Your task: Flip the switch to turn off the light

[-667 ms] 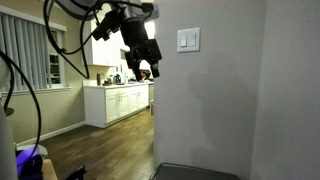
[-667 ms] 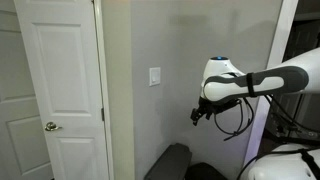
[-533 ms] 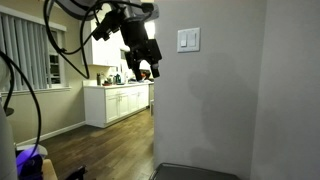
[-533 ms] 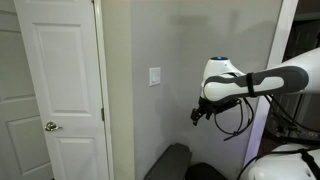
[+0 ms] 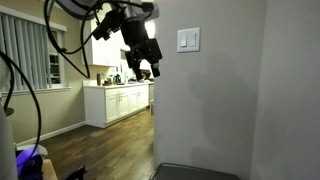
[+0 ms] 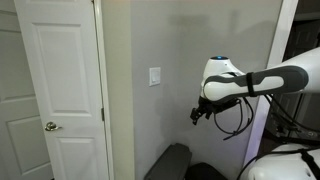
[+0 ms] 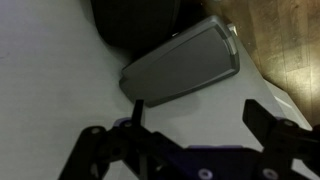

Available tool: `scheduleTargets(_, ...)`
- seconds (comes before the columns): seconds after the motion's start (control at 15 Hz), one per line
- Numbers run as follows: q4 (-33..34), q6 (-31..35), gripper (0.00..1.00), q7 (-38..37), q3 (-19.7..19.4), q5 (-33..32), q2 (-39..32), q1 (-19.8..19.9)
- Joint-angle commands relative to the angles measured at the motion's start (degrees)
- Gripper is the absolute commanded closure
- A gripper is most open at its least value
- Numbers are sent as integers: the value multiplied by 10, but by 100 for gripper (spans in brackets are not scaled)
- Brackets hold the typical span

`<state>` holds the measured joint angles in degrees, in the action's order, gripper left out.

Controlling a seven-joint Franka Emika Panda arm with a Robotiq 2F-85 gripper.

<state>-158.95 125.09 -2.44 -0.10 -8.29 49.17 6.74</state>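
Observation:
The switch (image 5: 188, 40) is a small white plate with two tall paddles on the grey wall; it also shows in an exterior view (image 6: 154, 77). My gripper (image 5: 146, 72) hangs in the air to the left of the switch and a little below it, well apart from the wall. In an exterior view the gripper (image 6: 198, 114) sits right of the switch and lower. In the wrist view the two dark fingers (image 7: 198, 125) stand wide apart with nothing between them. The switch is out of the wrist view.
A white panelled door (image 6: 60, 90) with a lever handle stands beside the wall. White kitchen cabinets (image 5: 118, 103) stand in the back room. A dark grey flat-topped object (image 7: 182, 62) lies on the floor below the gripper and shows at the wall's foot (image 6: 168, 162). Black cables (image 5: 30, 80) hang nearby.

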Motion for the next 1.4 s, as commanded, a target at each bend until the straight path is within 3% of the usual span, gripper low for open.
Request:
scheduleTargets(0.0, 31, 52, 0, -11, 9, -15, -46, 6)
scheduleTargets(0.53, 164, 164, 0, -10, 20, -17, -184, 3)
scheduleTargets(0.6, 182, 172, 25, -7, 22, -19, -197, 0)
scheduleTargets(0.73, 215, 184, 32, -9, 30, -28, -220, -1)
scheduleTargets(1.33, 353, 254, 91, -52, 60, -94, -331, 12)
